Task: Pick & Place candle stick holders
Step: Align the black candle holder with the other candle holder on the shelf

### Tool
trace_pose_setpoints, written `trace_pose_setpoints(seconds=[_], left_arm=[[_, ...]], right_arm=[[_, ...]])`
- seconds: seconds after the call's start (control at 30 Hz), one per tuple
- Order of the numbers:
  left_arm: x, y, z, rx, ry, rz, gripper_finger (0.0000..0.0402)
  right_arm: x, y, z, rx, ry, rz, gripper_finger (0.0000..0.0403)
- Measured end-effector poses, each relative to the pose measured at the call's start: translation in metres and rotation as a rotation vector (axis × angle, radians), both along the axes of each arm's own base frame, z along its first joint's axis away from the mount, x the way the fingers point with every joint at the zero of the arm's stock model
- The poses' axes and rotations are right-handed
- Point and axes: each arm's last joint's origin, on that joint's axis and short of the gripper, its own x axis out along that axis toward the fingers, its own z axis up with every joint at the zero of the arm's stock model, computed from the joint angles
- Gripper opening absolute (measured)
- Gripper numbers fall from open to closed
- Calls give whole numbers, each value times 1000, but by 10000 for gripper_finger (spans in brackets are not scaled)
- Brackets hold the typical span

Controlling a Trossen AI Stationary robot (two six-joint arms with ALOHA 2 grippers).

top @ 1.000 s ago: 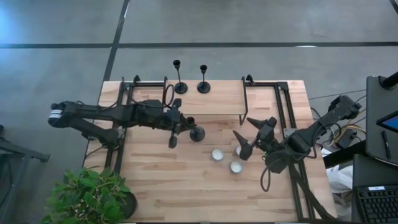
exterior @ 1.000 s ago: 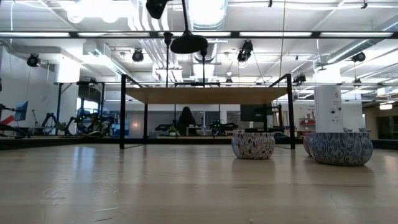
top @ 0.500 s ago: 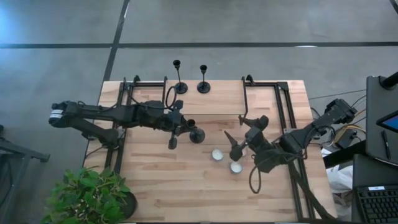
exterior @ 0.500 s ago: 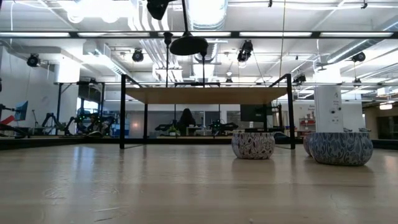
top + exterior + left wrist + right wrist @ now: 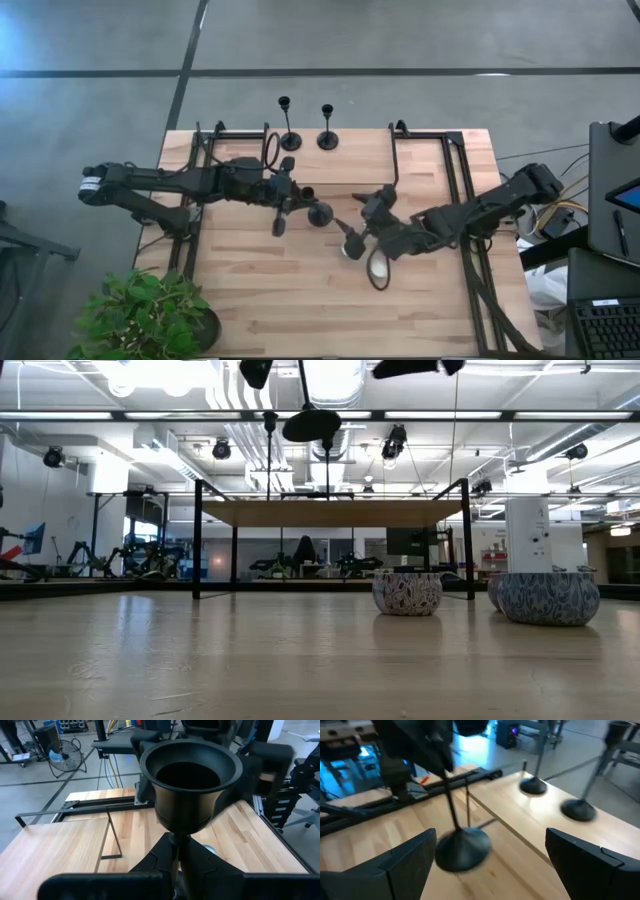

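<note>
My left gripper (image 5: 291,203) is shut on a black candlestick (image 5: 312,205) held high above the middle of the table. Its cup fills the left wrist view (image 5: 188,775), and its domed base shows at the top of the low view (image 5: 310,426). My right gripper (image 5: 362,213) is open and empty, just right of that candlestick. Its fingers (image 5: 405,865) stand wide apart facing the base (image 5: 462,850). Two more candlesticks (image 5: 288,125) (image 5: 327,125) stand on their bases on the wooden shelf at the far edge. My left gripper pinches the candlestick's thin stem (image 5: 175,847) between its two fingers, below the cup. The fingers come roughly level from the table's left and lie across the stem. The candlestick is lifted clear and nearly upright, with its base (image 5: 462,850) hanging below the fingers.
Three small patterned cups (image 5: 350,248) (image 5: 378,268) sit on the table under and near my right arm; they also show in the low view (image 5: 407,592) (image 5: 545,598). A raised wooden shelf on black legs (image 5: 345,160) spans the far side. A potted plant (image 5: 140,315) stands at the near left corner.
My right gripper has moved toward the table's left, closing in on the held candlestick while staying open. It now shows at the top of the low view. My left gripper has held nearly still with the candlestick.
</note>
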Motion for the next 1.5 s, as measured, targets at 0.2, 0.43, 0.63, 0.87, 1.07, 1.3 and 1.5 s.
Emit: trace_pose_setpoints(seconds=[0.2,0.43,0.63,0.87,1.07,1.3,1.5], left_arm=[[0,0,3,-1,-11,2,20],[0,1,3,-3,-11,3,20],[0,0,5,-5,-25,-2,20],[1,0,8,-12,-58,-26,20],[1,0,7,-19,-52,-24,20],[1,1,6,-19,-36,-22,20],[1,1,5,-19,-32,-22,20]], right_arm=[[22,-10,-9,16,-20,44,366],[34,-21,-14,34,-32,58,356],[40,-28,-8,24,-53,95,302],[53,-32,-7,31,-34,168,240],[60,-31,-4,17,-36,177,203],[57,-31,-2,15,-28,175,158],[58,-31,-3,20,-26,180,112]])
